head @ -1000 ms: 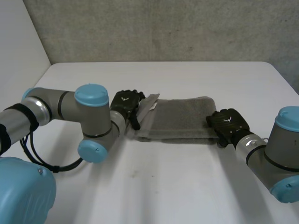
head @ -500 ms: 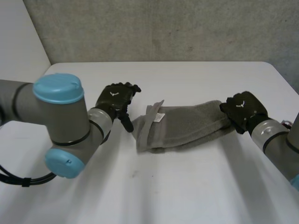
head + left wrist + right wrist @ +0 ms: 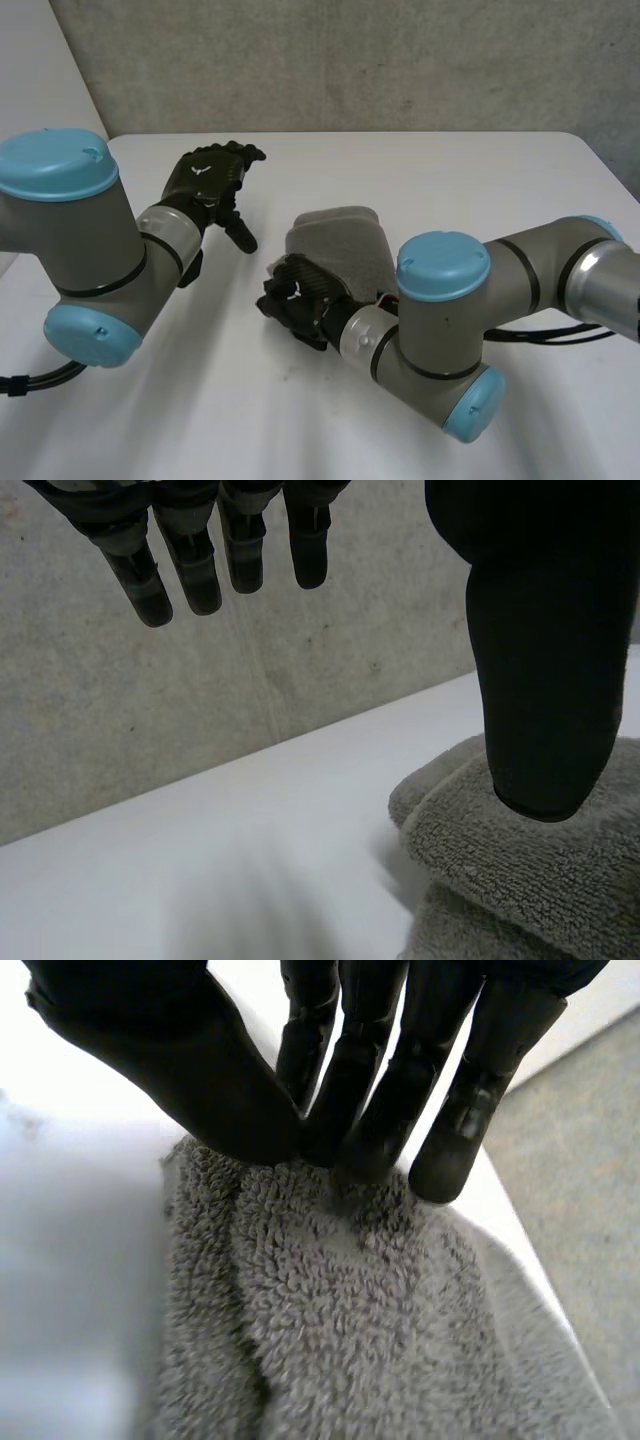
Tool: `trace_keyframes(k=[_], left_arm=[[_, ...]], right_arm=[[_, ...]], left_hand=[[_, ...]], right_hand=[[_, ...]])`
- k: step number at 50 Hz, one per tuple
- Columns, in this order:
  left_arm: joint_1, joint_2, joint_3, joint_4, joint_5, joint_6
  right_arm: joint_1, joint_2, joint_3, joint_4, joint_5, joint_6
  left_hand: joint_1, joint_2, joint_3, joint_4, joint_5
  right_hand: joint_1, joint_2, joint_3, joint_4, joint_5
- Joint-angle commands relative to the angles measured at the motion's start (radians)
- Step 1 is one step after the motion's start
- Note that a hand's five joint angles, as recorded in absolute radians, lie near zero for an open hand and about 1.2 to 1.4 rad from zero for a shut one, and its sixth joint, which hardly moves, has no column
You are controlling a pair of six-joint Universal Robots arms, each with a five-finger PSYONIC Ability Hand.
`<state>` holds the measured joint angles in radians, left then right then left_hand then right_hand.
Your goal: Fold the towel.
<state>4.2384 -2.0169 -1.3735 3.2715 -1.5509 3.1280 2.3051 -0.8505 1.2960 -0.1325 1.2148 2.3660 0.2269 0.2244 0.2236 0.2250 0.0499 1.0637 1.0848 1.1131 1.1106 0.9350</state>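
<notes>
The grey towel (image 3: 340, 245) lies folded over on itself in a thick short stack at the middle of the white table (image 3: 470, 170). My right hand (image 3: 300, 298) sits at the stack's near left end. In the right wrist view its thumb (image 3: 215, 1080) and fingers (image 3: 365, 1100) meet in a pinch on the towel's (image 3: 340, 1330) upper edge. My left hand (image 3: 212, 178) hangs above the table to the left of the towel, apart from it, open with straight fingers (image 3: 190, 570). Its thumb (image 3: 545, 680) stands in front of the towel's layered edge (image 3: 520, 880).
My right arm (image 3: 450, 320) reaches across the near side of the table from the right. A grey wall (image 3: 350, 60) stands behind the table's far edge. Bare tabletop lies in front of the towel and to its right.
My right hand has carried the towel's right end over to the left, doubling the long strip into a short stack. My left hand has lifted off the left end and drawn back to the left.
</notes>
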Motion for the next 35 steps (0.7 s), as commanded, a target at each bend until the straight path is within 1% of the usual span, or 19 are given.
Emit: trace_keyframes(k=[1,3,4,6,7,9,10,13,15,17,20,22,23,25,26,27,31,34,35], left_arm=[[-0.008,-0.013,0.025,0.042,0.005,-0.003],[-0.014,-0.023,0.048,0.069,0.005,-0.006],[-0.014,-0.023,0.048,0.069,0.005,-0.006],[-0.021,-0.06,0.079,0.086,0.003,-0.022],[-0.022,-0.06,0.079,0.086,0.003,-0.022],[-0.037,-0.11,0.117,0.08,0.0,-0.043],[-0.037,-0.111,0.117,0.08,0.0,-0.043],[-0.058,-0.166,0.143,0.079,0.002,-0.072],[-0.068,-0.191,0.148,0.077,0.003,-0.083],[-0.086,-0.244,0.149,0.079,0.005,-0.092],[-0.101,-0.273,0.149,0.077,0.005,-0.092],[-0.129,-0.325,0.148,0.077,0.005,-0.088],[-0.129,-0.325,0.148,0.077,0.005,-0.088],[-0.135,-0.358,0.14,0.071,0.003,-0.083],[-0.135,-0.358,0.14,0.071,0.003,-0.083],[-0.135,-0.362,0.137,0.065,0.003,-0.083],[-0.133,-0.356,0.139,0.053,0.002,-0.083],[-0.127,-0.316,0.145,0.027,0.002,-0.083],[-0.126,-0.272,0.146,0.01,0.002,-0.083]], right_arm=[[-0.023,-0.111,0.049,0.011,0.157,0.088],[-0.07,-0.201,0.11,-0.004,0.18,0.194],[-0.07,-0.202,0.111,-0.004,0.18,0.194],[-0.13,-0.292,0.166,-0.009,0.177,0.324],[-0.13,-0.292,0.166,-0.009,0.177,0.325],[-0.203,-0.337,0.186,-0.006,0.173,0.451],[-0.204,-0.337,0.186,-0.006,0.173,0.452],[-0.262,-0.335,0.174,0.007,0.172,0.528],[-0.276,-0.326,0.161,0.008,0.163,0.544],[-0.285,-0.257,0.114,0.024,0.144,0.552],[-0.285,-0.211,0.077,0.039,0.143,0.556],[-0.285,-0.109,0.001,0.092,0.141,0.565],[-0.285,-0.108,0.0,0.093,0.141,0.565],[-0.277,-0.007,-0.079,0.155,0.14,0.572],[-0.277,-0.007,-0.08,0.156,0.14,0.572],[-0.274,0.034,-0.113,0.186,0.14,0.575],[-0.273,0.076,-0.156,0.237,0.14,0.576],[-0.271,0.051,-0.168,0.251,0.138,0.576],[-0.271,0.015,-0.168,0.251,0.141,0.578]], left_hand=[[0.028,0.03,0.031,0.03,0.03],[0.034,0.036,0.037,0.035,0.036],[0.034,0.036,0.037,0.035,0.036],[0.039,0.042,0.043,0.041,0.042],[0.039,0.042,0.043,0.041,0.042],[0.039,0.042,0.043,0.041,0.042],[0.039,0.042,0.043,0.041,0.042],[0.039,0.042,0.043,0.041,0.042],[0.039,0.042,0.043,0.041,0.042],[0.039,0.042,0.043,0.041,0.042],[0.039,0.042,0.043,0.041,0.042],[0.037,0.039,0.04,0.038,0.039],[0.037,0.039,0.04,0.038,0.039],[0.037,0.039,0.04,0.038,0.039],[0.037,0.039,0.04,0.038,0.039],[0.037,0.039,0.04,0.038,0.039],[0.037,0.039,0.04,0.038,0.039],[0.028,0.03,0.031,0.03,0.03],[0.025,0.027,0.028,0.027,0.027]], right_hand=[[-0.888,-0.909,-0.937,-0.935,-0.934],[-0.889,-0.91,-0.939,-0.936,-0.935],[-0.889,-0.91,-0.939,-0.936,-0.935],[-0.889,-0.91,-0.939,-0.936,-0.935],[-0.889,-0.91,-0.939,-0.936,-0.935],[-0.889,-0.91,-0.939,-0.936,-0.935],[-0.889,-0.91,-0.939,-0.936,-0.935],[-0.889,-0.91,-0.939,-0.936,-0.935],[-0.889,-0.91,-0.939,-0.936,-0.935],[-0.889,-0.91,-0.939,-0.936,-0.935],[-0.889,-0.91,-0.939,-0.936,-0.935],[-0.889,-0.91,-0.939,-0.936,-0.935],[-0.889,-0.91,-0.939,-0.936,-0.935],[-0.889,-0.91,-0.939,-0.936,-0.935],[-0.889,-0.91,-0.939,-0.936,-0.935],[-0.889,-0.91,-0.939,-0.936,-0.935],[-0.889,-0.91,-0.939,-0.936,-0.935],[-0.889,-0.91,-0.939,-0.936,-0.935],[-0.889,-0.91,-0.939,-0.936,-0.935]])
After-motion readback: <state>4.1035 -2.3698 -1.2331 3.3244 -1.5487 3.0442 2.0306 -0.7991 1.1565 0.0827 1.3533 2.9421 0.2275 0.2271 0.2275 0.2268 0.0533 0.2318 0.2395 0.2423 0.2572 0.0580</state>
